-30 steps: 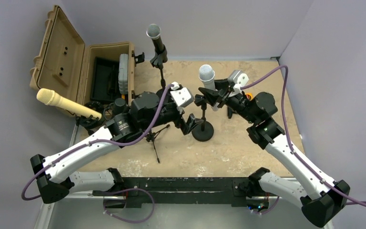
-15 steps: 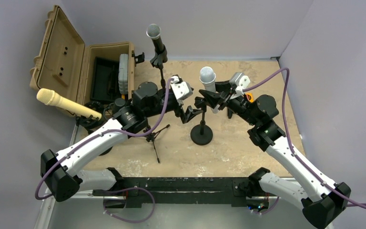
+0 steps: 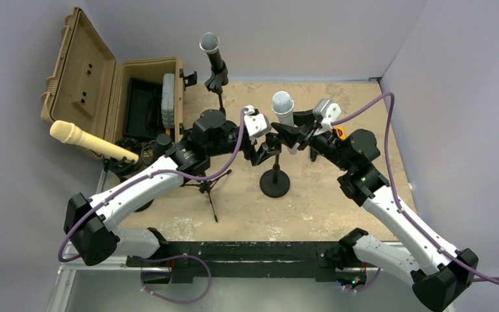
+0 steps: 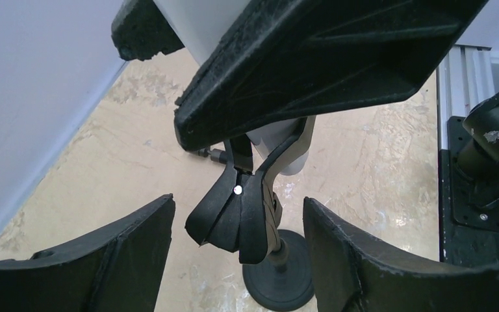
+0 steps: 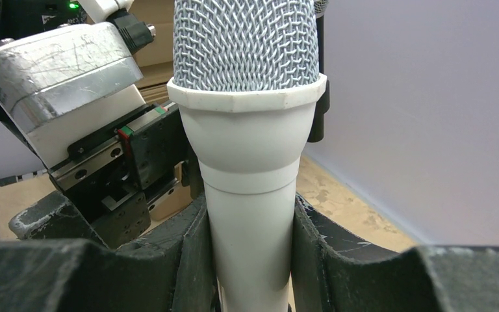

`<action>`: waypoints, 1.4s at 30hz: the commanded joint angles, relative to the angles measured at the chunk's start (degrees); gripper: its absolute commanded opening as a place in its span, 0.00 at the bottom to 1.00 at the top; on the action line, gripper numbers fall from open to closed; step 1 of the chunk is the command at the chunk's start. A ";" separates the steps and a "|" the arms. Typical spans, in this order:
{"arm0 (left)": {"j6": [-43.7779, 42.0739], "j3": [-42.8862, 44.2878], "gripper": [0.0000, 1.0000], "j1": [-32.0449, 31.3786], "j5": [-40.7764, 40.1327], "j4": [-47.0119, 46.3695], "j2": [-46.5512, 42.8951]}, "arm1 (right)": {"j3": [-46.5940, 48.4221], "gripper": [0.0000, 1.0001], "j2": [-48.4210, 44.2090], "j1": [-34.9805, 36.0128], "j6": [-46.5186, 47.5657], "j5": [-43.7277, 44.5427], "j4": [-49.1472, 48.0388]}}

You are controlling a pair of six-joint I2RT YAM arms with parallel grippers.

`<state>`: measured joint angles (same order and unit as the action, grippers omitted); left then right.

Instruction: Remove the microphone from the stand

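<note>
1. Top external, against one second ago: my left arm has swung inward and come down. The left gripper (image 3: 263, 151), then higher, now sits level with the clip, just left of the microphone (image 3: 282, 104).
2. The right arm, microphone and stand (image 3: 275, 185) hold the same places as before.
3. The microphone stands upright in the stand's clip at mid-table, grille up.
4. The right wrist view adds what the overhead hides. The right gripper (image 5: 250, 260) has both fingers pressed flat against the white body below the grille collar, so it is clenched on the microphone.
5. The left wrist view adds that the clip (image 4: 240, 214) lies between my left fingers (image 4: 104, 260). Bare table (image 4: 136, 149) shows in the gap on each side, so this pincer is released and touches nothing.
6. The overhead also shows the open tan case (image 3: 104, 91), a black microphone (image 3: 209, 45) and a tan microphone (image 3: 84, 140).
</note>
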<state>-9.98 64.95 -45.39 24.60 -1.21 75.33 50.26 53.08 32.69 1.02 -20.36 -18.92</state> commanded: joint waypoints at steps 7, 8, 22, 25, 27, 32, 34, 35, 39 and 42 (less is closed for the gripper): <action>1.04 1.34 0.61 0.20 1.04 -3.25 0.41 | 0.72 0.00 -0.80 0.27 -0.57 -0.40 -6.87; 1.11 1.40 0.60 0.21 1.05 -3.26 0.47 | 0.72 0.00 -0.83 0.23 -0.53 -0.39 -6.80; -0.90 3.76 0.08 0.17 0.83 1.06 1.74 | 0.72 0.00 -1.66 0.25 -0.58 0.12 -7.13; -1.33 3.47 0.00 0.15 0.33 1.11 1.56 | 0.88 0.00 -1.90 0.23 -0.56 0.23 -7.40; -1.37 3.24 0.00 0.20 -0.11 1.07 1.44 | 0.98 0.00 -2.13 0.26 -0.57 0.32 -7.68; -1.62 2.87 0.00 0.19 -1.07 1.10 1.62 | 1.47 0.00 -3.08 0.31 -2.62 0.95 -8.50; -1.46 2.46 0.00 0.21 -1.43 1.01 1.59 | 2.27 0.00 -3.51 0.25 -3.12 0.82 -8.76; -1.35 2.28 0.00 0.18 -1.65 0.65 1.63 | 2.60 0.00 -3.77 0.27 -3.39 0.81 -8.98; -1.12 1.08 0.00 0.19 -2.68 -1.10 1.12 | 3.64 0.00 -5.23 0.20 -4.59 1.26 -10.17; -1.30 0.95 0.00 0.21 -2.63 -1.26 0.50 | 3.48 0.00 -6.42 0.25 -5.07 1.18 -11.05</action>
<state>-9.63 66.41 -45.52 24.47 -1.19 76.69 50.13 50.94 32.67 -0.78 -19.99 -19.20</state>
